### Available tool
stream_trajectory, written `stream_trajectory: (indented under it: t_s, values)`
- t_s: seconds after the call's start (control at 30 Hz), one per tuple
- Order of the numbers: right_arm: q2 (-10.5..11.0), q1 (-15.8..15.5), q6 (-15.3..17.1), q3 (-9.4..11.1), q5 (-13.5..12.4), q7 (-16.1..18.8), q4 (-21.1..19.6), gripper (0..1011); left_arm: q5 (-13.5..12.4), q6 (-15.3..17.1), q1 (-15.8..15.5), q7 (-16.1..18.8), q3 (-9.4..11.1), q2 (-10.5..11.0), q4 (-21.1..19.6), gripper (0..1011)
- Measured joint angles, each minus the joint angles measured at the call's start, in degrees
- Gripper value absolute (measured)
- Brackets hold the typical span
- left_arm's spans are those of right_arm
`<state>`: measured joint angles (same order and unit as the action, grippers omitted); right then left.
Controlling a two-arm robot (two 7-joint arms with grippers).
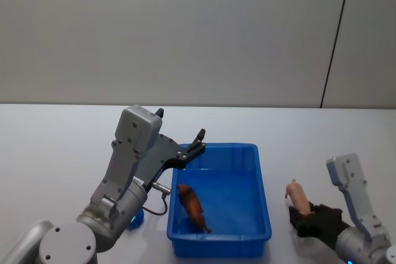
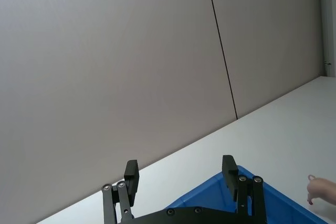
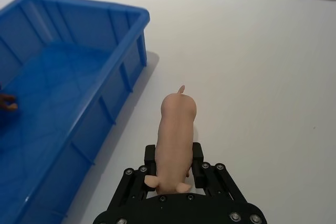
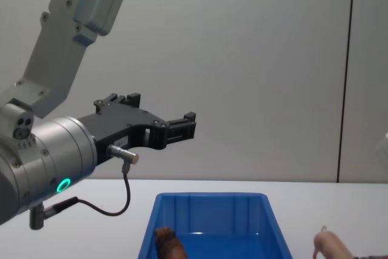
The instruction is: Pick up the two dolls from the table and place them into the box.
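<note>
- The left tool (image 1: 179, 124) hangs above the far-left corner of the blue box (image 1: 265, 196), its two fingers spread wide with nothing between them.
- The reddish-brown doll (image 1: 192, 205), a four-legged animal figure, lies inside the box, in its near-left part, close to the front wall.
- The right tool (image 3: 174, 153) is clamped on the pink doll (image 3: 176, 129), a fleshy animal shape, holding it at one end.
- This doll is outside the box, just to its right over the white tabletop (image 1: 62, 146); whether it touches the surface cannot be told.
</note>
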<state>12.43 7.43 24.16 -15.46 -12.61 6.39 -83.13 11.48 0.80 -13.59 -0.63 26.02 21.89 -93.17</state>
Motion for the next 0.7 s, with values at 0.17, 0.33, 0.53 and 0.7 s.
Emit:
stream_trajectory:
  t_s: [0.17,0.33,0.53,0.7]
  values:
    - [0.26,-0.58,-1.9,0.1,0.38,-0.2,-1.91,363,0.0,0.0,0.0,0.0,0.0,0.0,0.0,1000]
    - [0.58,-1.02,-3.37,0.15,0.52,0.45,-4.17,363,0.0,0.0,0.0,0.0,0.0,0.0,0.0,1000]
    - [0.88,-1.23,-4.05,0.09,0.48,2.95,-7.23,363,0.0,0.0,0.0,0.0,0.0,0.0,0.0,1000]
    - [0.65,-0.8,-3.57,-0.36,0.44,5.86,-9.12,363,0.0,0.0,0.0,0.0,0.0,0.0,0.0,1000]
